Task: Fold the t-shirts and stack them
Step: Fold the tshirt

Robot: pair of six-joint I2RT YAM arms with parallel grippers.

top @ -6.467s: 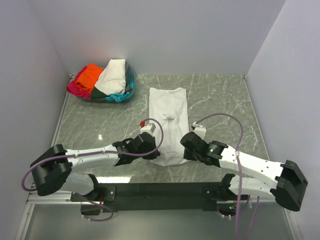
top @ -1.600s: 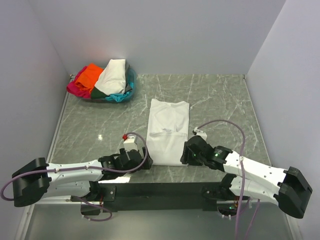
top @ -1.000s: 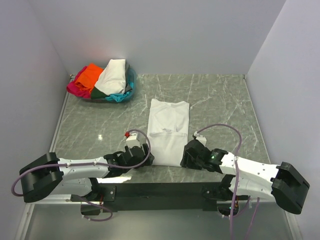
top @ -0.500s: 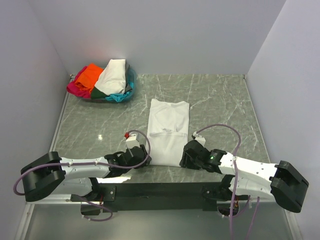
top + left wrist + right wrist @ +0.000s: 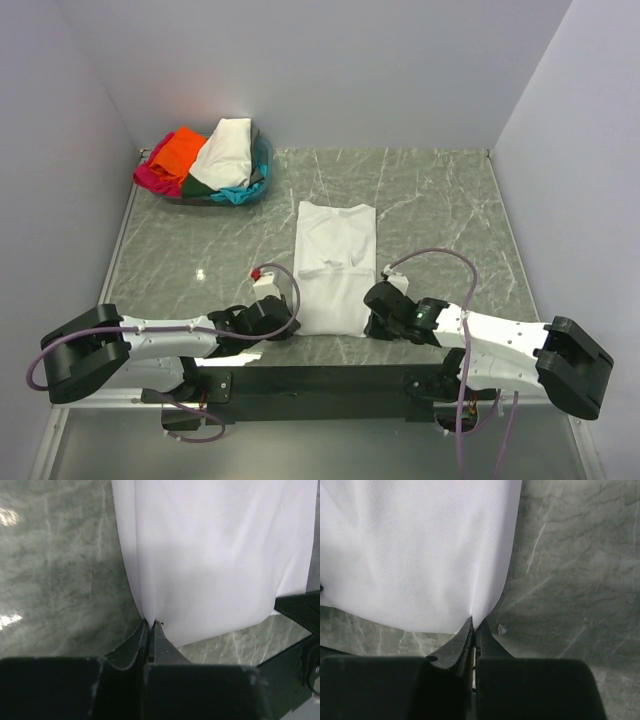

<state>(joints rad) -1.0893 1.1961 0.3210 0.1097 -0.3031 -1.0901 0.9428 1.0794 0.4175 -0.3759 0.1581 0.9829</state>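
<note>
A plain white t-shirt point(image 5: 335, 262) lies in a long narrow fold down the middle of the marble table. My left gripper point(image 5: 288, 322) is shut on its near left corner; in the left wrist view the cloth point(image 5: 215, 560) is pinched between the closed fingertips point(image 5: 150, 624). My right gripper point(image 5: 372, 322) is shut on the near right corner, the white fabric point(image 5: 420, 555) drawn into a crease at the closed jaw tips point(image 5: 474, 621). More t-shirts, cream-white point(image 5: 226, 150), orange point(image 5: 178, 152), magenta-pink point(image 5: 150, 177) and teal point(image 5: 236, 194), are piled in a basket.
The basket point(image 5: 262, 160) stands at the far left corner of the table. Grey walls close in the left, back and right sides. The black rail point(image 5: 320, 380) holding both arm bases runs along the near edge.
Both grippers have gone from open to shut on the near corners of the white t-shirt. The shirt's near edge has shifted slightly.
</note>
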